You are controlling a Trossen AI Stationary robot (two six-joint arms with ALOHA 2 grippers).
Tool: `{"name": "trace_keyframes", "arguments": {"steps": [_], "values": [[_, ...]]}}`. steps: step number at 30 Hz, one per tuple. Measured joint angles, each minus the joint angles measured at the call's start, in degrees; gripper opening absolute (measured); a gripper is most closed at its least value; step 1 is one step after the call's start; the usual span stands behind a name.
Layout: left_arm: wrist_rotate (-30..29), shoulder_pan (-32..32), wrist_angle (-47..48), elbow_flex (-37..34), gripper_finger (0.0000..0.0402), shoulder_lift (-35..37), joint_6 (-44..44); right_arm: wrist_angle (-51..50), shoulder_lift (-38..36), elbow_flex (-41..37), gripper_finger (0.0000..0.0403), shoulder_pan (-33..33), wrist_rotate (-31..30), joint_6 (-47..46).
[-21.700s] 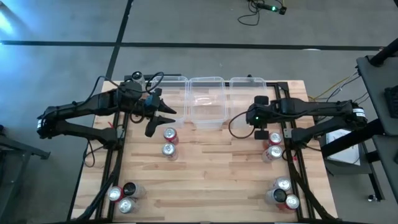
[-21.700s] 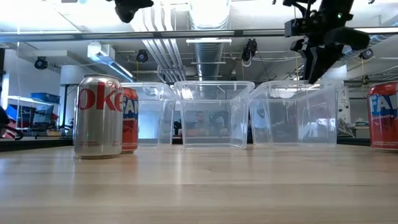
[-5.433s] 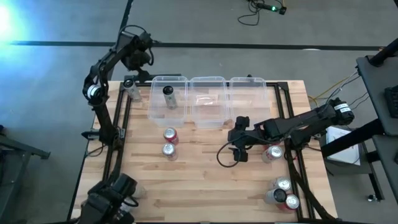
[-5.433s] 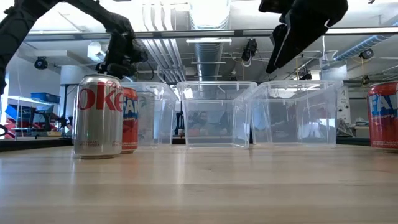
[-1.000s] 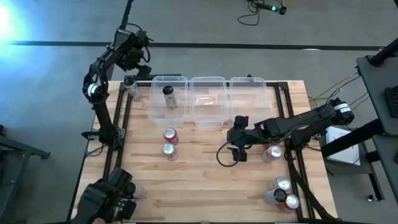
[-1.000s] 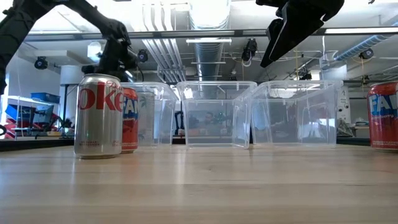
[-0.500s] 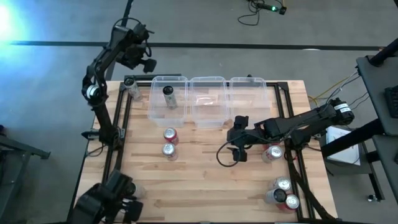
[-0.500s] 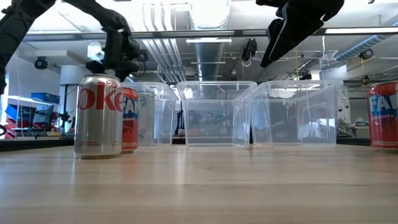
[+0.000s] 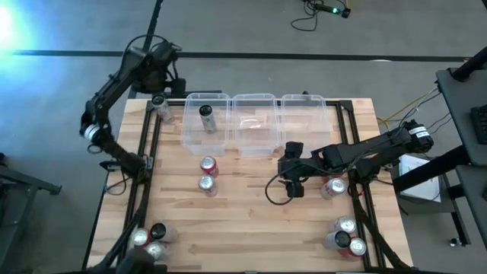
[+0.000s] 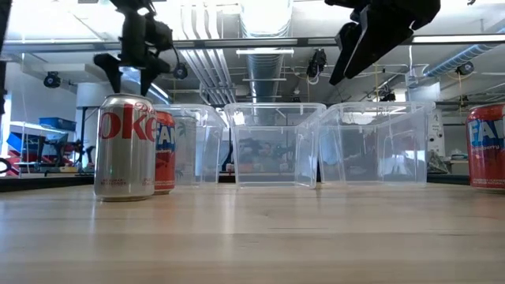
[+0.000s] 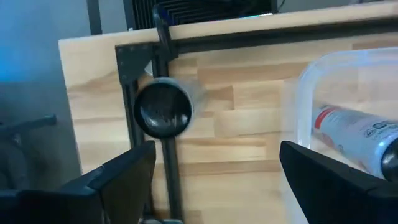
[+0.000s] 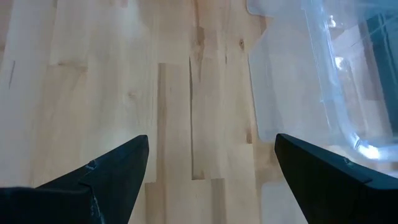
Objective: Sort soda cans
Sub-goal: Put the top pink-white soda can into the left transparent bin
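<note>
Left gripper [image 9: 157, 74] raised over the surface's [image 9: 251, 221] far left corner, fingers spread, nothing held. A can [image 11: 163, 109] stands on that corner by the frame rail. One can [image 9: 205, 119] stands in the leftmost bin [image 9: 195, 135]. Red can [image 9: 208, 165] and silver can [image 9: 205, 183] stand just in front of it. Right gripper [image 9: 291, 169] hovers mid-surface, fingers wide apart, empty.

I see a counter [image 9: 251, 221] of pale wood planks, smooth with a soft sheen. The bins [image 10: 272, 142] are clear glossy plastic. The soda cans [image 10: 125, 146] look like shiny metal with silver tops. Both my claws, left claw [image 11: 214, 180] and right claw [image 12: 211, 174], have matt dark fingers. The floor [image 9: 251, 30] is dull grey.
</note>
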State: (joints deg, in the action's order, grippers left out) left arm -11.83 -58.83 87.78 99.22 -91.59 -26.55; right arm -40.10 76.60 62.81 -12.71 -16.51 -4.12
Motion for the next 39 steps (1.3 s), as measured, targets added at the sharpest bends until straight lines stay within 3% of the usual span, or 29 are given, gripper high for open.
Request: {"name": "trace_keyframes", "arguments": {"steps": [8, 12, 17, 22, 32, 39], "values": [[-3.9, 4.7, -19.0, -17.3, 0.0318, 15.5, -18.0, 0.1, 0.0, 0.0, 0.0345, 0.0, 0.0, 5.3], [-8.4, 4.8, -20.6, -23.3, 0.0317, 19.1, -23.5, 0.1, 0.0, -0.8, 0.0345, -0.1, 0.0, 5.7], [-16.2, 6.7, -20.4, -28.7, 0.0317, 19.6, -31.6, 0.0, 0.0, -2.6, 0.0345, -0.2, 0.0, 4.6], [-20.0, 6.7, -20.8, -31.0, 0.0317, 18.9, -34.4, 0.2, 0.0, -2.9, 0.0345, -1.6, 0.0, 2.2], [-21.6, 6.3, -27.3, -34.1, 0.0319, 17.8, -32.8, 1.7, 0.0, -2.9, 0.0345, -3.5, 0.3, 3.1], [-21.8, 5.9, -27.3, -34.0, 0.0347, 15.0, -34.1, 1.6, 0.0, -3.0, 0.0345, -3.5, 0.5, 5.5]]}}
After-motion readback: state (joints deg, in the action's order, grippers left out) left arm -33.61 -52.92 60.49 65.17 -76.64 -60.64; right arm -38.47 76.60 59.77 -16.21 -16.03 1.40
